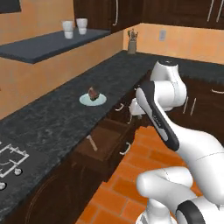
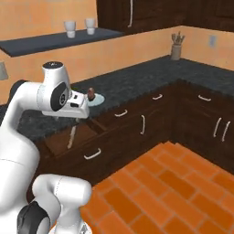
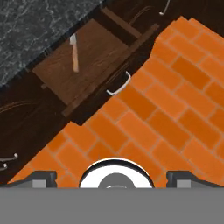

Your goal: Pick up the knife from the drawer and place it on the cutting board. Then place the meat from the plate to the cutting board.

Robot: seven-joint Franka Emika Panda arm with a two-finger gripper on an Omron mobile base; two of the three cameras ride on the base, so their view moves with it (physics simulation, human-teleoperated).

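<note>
The drawer (image 1: 103,144) under the counter stands pulled out. The knife (image 1: 92,142) lies inside it, slender and pale; in the hand view the knife (image 3: 75,54) is in the upper left on the drawer's wooden bottom (image 3: 94,57). The meat (image 1: 92,93), a small brown lump, rests on a pale plate (image 1: 100,101) on the dark counter, and the meat (image 2: 91,93) also shows in the right base view. My gripper (image 3: 113,177) hangs open over the brick floor in front of the drawer, with nothing between its fingers. The cutting board is out of view.
A stove top (image 1: 11,159) sits at the counter's near left. Two cups (image 1: 74,27) stand on a wall shelf, and a utensil holder (image 1: 131,43) stands in the back corner. Closed dark cabinets (image 2: 201,119) line the right side. The orange brick floor (image 2: 155,183) lies in front.
</note>
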